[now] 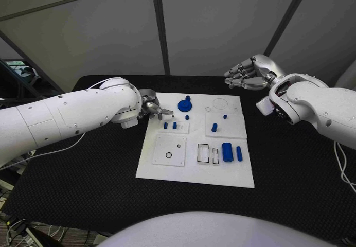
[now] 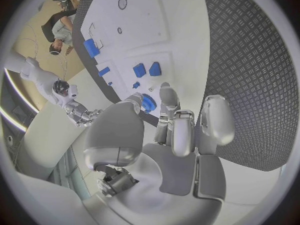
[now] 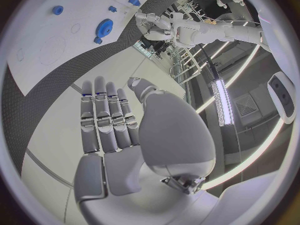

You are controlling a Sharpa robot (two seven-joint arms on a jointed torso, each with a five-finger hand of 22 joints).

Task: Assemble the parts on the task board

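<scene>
Black, textured tabletop carries the white task board at its middle, lying flat and square to the robot. On the board stand a blue gear at the far end, two small blue pegs side by side just nearer, another short peg toward the centre, and a blue cylinder with a thin pin beside it near the rectangular slots. The left hand hovers at the board's far left edge, just beside the gear and the two pegs; its fingers are loosely curled and apart, with nothing between them. My worry: reaching from this crowded corner, a finger could clip the gear or topple a peg. The right hand is raised well apart beyond the board's far right corner, fingers straight together, holding nothing.
</scene>
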